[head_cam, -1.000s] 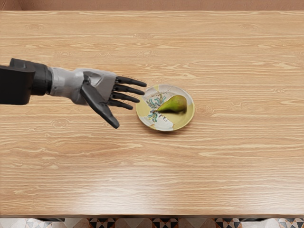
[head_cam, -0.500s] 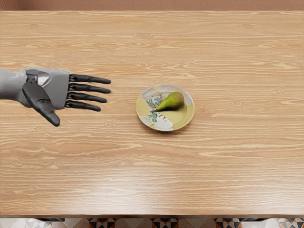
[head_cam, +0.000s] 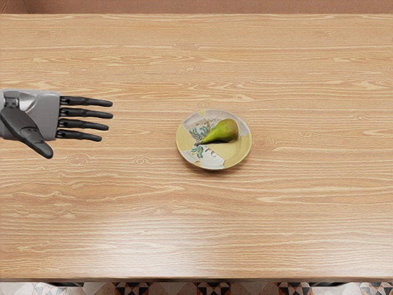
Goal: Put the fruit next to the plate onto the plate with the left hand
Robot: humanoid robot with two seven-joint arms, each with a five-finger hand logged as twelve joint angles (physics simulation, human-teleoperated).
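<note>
Pear (head_cam: 222, 131), with its surroundings, listed by size.

Desk (head_cam: 276, 215): light wood, grain running side to side, filling nearly the whole view. A strip of patterned floor (head_cam: 202, 287) shows below its near edge.

Left hand (head_cam: 37, 117): grey palm, black fingers (head_cam: 86, 114). It enters at the left edge, level with the plate and well apart from it. The four fingers are straight, lie side by side and point right toward the plate. The thumb (head_cam: 31, 138) angles down and away from them. The hand holds nothing and touches neither plate nor pear.

Plate (head_cam: 242, 151): round and yellow, with a white patch and a blue-green leaf pattern on its left half. It sits flat near the middle of the desk.

Pear: green and whole, lying on its side on the plate. The broad end is toward the right rim and the narrow stem end points left and slightly down, over the pattern. It lies wholly inside the rim.
</note>
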